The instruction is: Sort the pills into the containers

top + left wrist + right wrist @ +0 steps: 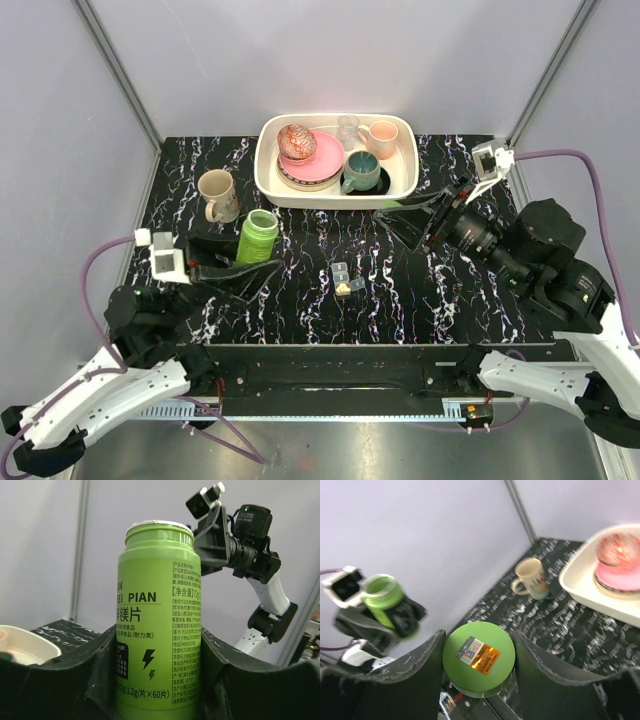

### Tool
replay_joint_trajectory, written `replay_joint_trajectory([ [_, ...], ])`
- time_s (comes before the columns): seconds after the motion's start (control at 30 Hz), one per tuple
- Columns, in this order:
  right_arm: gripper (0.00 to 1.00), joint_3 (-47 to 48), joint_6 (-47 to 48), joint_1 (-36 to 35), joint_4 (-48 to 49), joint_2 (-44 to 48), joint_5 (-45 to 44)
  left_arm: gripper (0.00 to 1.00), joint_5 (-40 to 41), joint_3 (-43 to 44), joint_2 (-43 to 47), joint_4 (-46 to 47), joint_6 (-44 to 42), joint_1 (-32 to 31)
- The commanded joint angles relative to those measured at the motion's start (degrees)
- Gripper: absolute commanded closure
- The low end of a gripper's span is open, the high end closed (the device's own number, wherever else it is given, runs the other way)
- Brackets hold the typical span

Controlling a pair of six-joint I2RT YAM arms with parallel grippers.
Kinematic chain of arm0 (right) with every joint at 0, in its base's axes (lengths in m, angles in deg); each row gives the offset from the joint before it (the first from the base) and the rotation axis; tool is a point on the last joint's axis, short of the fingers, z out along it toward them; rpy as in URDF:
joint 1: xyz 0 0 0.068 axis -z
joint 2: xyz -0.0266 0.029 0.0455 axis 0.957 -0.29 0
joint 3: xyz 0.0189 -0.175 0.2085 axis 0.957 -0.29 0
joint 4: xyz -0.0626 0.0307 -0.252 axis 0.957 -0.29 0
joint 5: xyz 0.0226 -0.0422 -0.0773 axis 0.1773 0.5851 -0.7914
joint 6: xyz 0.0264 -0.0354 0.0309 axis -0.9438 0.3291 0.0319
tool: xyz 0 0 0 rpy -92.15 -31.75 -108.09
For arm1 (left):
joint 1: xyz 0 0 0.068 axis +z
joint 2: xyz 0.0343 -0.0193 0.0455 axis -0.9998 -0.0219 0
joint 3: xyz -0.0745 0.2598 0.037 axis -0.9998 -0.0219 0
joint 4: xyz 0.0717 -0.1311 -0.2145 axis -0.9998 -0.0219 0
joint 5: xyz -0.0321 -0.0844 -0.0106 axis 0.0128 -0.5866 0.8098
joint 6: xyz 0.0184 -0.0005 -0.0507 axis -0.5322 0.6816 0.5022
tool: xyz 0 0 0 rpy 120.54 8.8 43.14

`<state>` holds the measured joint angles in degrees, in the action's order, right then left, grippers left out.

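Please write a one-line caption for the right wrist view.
Right end effector holds the green lid; beyond, the left end effector grips the green bottle.

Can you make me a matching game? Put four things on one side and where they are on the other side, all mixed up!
Things:
1. green bottle
2. green lid
3. teal mug
4. beige mug

Places:
A. in the white tray
B. in the right hand
C. on the table, left of the tray
D. in the left hand

Pairs: 1-D, 2-B, 3-A, 4-C
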<state>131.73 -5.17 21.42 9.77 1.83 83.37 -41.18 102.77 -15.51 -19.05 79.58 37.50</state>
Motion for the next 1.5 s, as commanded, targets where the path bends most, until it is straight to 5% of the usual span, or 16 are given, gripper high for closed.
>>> replay_joint_trajectory([
  [0.0, 1.0, 2.4, -1.22, -0.22, 13.13, -1.53, 6.71, 1.0, -6.03, 0.22, -5.85, 12.01, 6.65, -0.26],
  [0.47, 1.0, 0.47, -5.18, -0.22, 22.27, -4.34, 13.48, 1.0, -6.74, 4.52, -18.26, 19.15, 6.67, -7.99],
  [1.47, 1.0, -1.38, -7.02, -0.22, 23.77, -6.36, 22.0, 1.0, -5.78, 8.13, -24.59, 20.73, 5.17, -10.28],
])
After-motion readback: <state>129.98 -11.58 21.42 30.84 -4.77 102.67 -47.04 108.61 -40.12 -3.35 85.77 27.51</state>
